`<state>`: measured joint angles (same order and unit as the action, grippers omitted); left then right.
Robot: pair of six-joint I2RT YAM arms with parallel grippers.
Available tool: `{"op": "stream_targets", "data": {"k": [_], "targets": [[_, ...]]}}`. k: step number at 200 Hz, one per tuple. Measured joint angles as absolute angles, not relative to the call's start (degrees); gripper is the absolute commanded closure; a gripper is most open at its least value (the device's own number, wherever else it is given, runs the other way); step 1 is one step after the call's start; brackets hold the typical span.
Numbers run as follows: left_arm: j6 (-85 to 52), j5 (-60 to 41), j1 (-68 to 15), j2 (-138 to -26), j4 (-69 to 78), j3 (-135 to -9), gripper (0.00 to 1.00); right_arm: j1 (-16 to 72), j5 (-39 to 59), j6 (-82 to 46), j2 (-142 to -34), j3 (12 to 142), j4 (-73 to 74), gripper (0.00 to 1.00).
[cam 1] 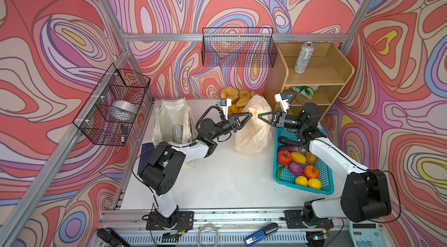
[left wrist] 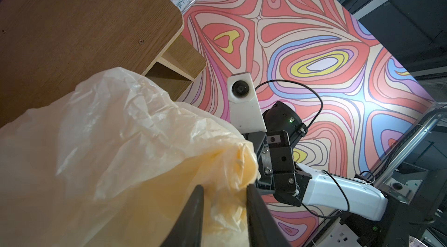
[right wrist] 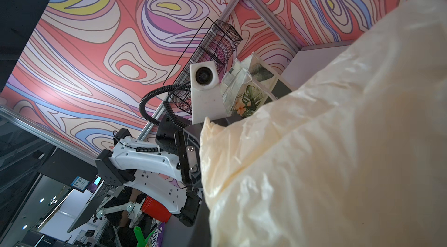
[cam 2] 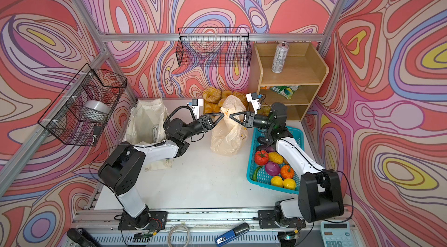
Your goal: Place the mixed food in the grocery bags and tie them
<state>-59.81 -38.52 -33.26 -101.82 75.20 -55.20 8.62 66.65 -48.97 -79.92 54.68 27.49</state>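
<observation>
Off-white cloth tote (cam 1: 167,117) is seen upright on the white worktop (cam 1: 229,180). Mid-worktop, the top of the thin cream translucent plastic bag (cam 1: 254,137) is between the open fingers of the left end effector (cam 1: 250,113) and clamped by the right end effector (cam 1: 260,115), apparently so its mouth is gathered for tying.

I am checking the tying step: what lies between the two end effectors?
The bunched top of the plastic bag lies between the left end effector and the right end effector, whose tips nearly meet. Both top views show it.
</observation>
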Motion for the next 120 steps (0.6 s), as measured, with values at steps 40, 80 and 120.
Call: {"op": "stream_targets", "data": {"k": [40,80,120], "targets": [[-59.99,-38.79,-33.98,-102.54,75.2,-55.77,1.0,8.62,66.46,-48.97,-79.92,54.68,27.53,1.0],[-60.01,-38.04,-34.15,-103.31,75.29,-55.75,1.0,8.62,66.54,-50.37,-79.92,54.63,29.19,1.0],[-60.27,-36.91,-34.2,-104.75,77.56,-55.75,1.0,8.64,67.59,-55.75,-79.94,53.82,35.46,1.0]]}}
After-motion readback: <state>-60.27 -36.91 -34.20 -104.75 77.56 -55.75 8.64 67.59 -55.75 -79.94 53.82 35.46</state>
